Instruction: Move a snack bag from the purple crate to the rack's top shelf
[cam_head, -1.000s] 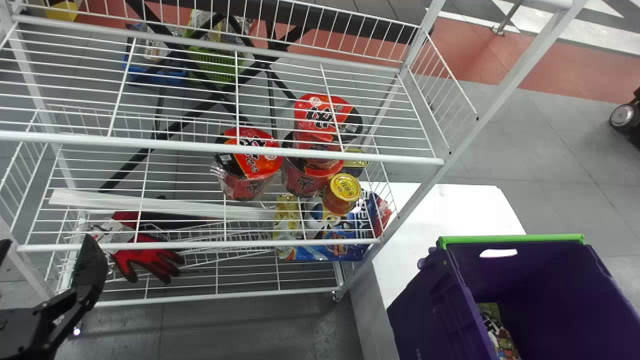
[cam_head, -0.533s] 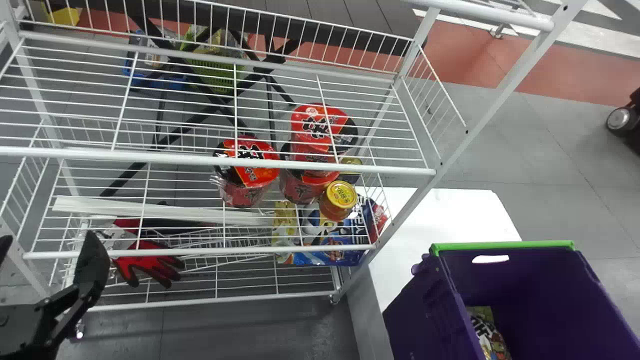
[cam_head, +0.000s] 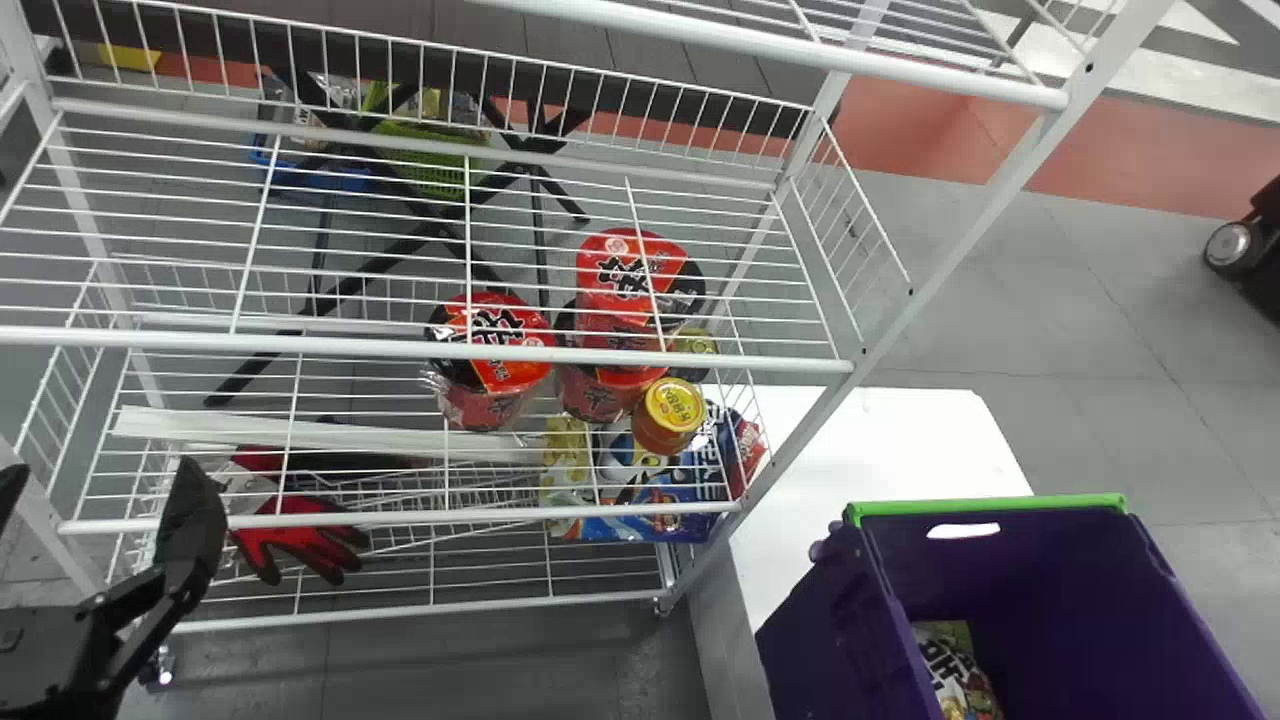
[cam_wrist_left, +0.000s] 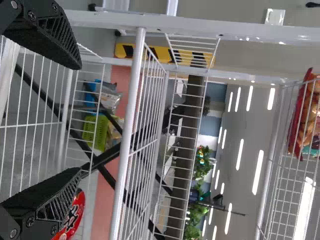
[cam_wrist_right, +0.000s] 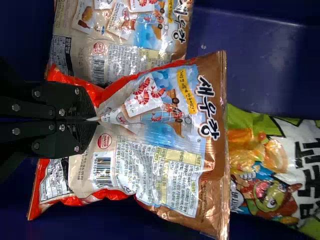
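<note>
Left tool (cam_wrist_left: 77, 118): jaws wide, nothing between them, positioned at the rack (cam_head: 300, 346). In the head view, the rack shifts lower and more of an upper shelf (cam_head: 760, 48) enters, so the viewpoint is probably rising toward placing height. Right tool (cam_wrist_right: 94, 120): closed on the snack bag (cam_wrist_right: 190, 150), at the purple crate (cam_head: 830, 640); clear the crate wall next.

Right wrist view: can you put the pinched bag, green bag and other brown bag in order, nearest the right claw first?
1. Pinched bag: in the right claw.
2. Other brown bag: alongside, partly underneath.
3. Green bag: beyond the pinched bag's far end.
</note>
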